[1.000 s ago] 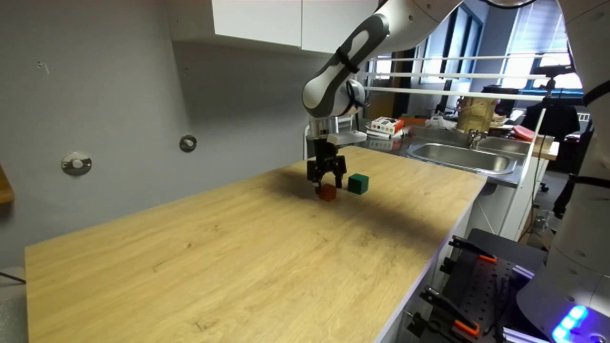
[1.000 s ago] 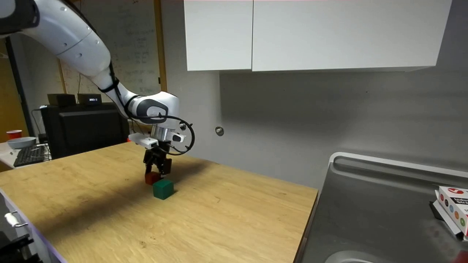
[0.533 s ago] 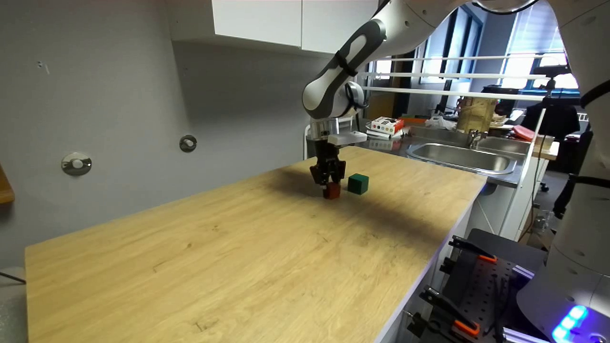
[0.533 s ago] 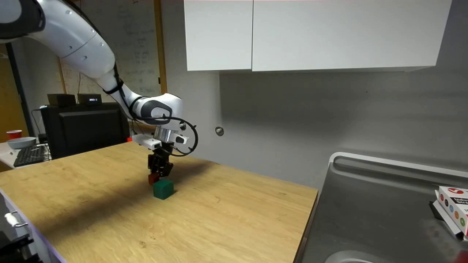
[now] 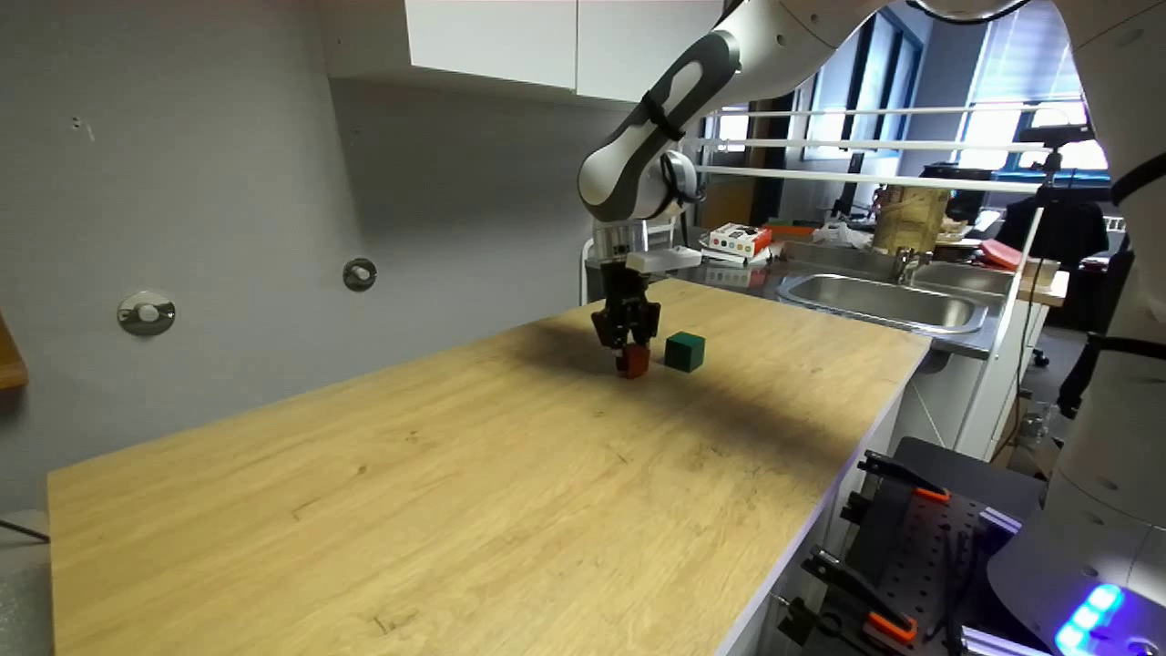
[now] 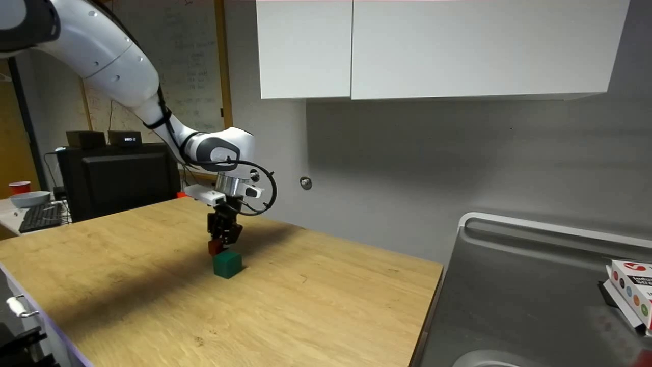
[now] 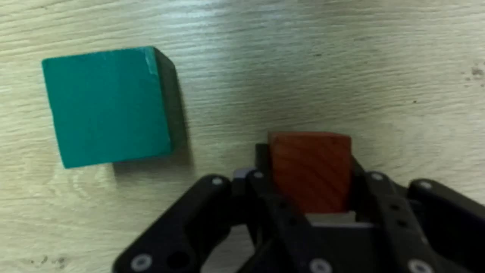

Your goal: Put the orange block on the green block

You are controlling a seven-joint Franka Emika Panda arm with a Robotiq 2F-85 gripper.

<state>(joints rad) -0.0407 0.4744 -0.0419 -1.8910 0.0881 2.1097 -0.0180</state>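
1. Leftmost in the wrist view, the green block (image 7: 108,108) sits on the table (image 7: 360,76); a good lift would likely clear its top before crossing.
2. To the right, the claw (image 7: 310,165) pinches the orange block (image 7: 312,172) by two sides, beside the green block but apart.
3. The orange block looks red-brown, flat-faced, with dark slanting grain.

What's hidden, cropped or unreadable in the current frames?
- Orange block, wrist view: underside hidden by the block itself; contact with the table unclear.
- Fingers, wrist view: inner faces covered by that block.
- Whiteboard, in an exterior view: writing too faint to read.
- Box, in an exterior view: cut off by right edge.
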